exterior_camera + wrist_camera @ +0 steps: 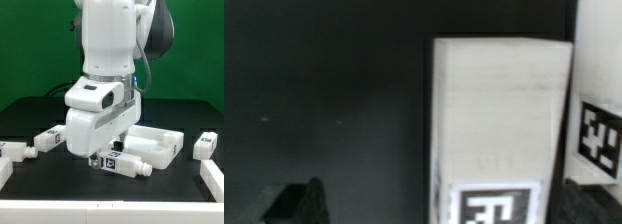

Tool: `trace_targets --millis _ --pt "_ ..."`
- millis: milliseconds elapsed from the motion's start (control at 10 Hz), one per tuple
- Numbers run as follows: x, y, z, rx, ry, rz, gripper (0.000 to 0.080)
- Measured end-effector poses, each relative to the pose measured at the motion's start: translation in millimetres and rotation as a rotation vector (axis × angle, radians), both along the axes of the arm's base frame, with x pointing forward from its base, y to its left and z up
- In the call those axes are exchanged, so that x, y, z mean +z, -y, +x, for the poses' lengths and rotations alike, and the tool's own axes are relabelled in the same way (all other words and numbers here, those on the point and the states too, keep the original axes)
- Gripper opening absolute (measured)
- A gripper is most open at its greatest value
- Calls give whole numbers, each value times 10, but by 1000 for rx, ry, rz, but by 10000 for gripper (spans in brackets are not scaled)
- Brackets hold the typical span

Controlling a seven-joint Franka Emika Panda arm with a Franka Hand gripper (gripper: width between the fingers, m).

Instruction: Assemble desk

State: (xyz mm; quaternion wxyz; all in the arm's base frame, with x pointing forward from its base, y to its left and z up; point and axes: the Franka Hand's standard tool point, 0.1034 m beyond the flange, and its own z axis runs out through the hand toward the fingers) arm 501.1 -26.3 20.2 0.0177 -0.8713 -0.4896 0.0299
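**Beside the tabletop: pincer wide over a leg**

Jaws spread fully, gripping nothing, the pincer hangs low over the tagged white leg, which lies on the dark counter just beside the tabletop.

No words, numbers or brand marks legible anywhere. The only signs are black-and-white square tags, coded patterns that do not read as text.
- End tag: on the upper face of the near leg, just below the gripper.
- Second tag: on a white part just beside the near leg, on its side toward the gripper; only partly in view.
- Far legs: well apart from the gripper, two to the left, one to the right; each tagged, patterns too small to resolve.
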Motion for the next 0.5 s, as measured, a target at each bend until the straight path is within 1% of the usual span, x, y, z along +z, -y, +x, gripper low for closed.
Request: trace_targets --millis 200,400,500 --pt "-47 -22 -20 3 -5 2 648" --pt "-84 29 -35 9 -6 4 648" --pt "-84 27 -35 10 -6 4 648"
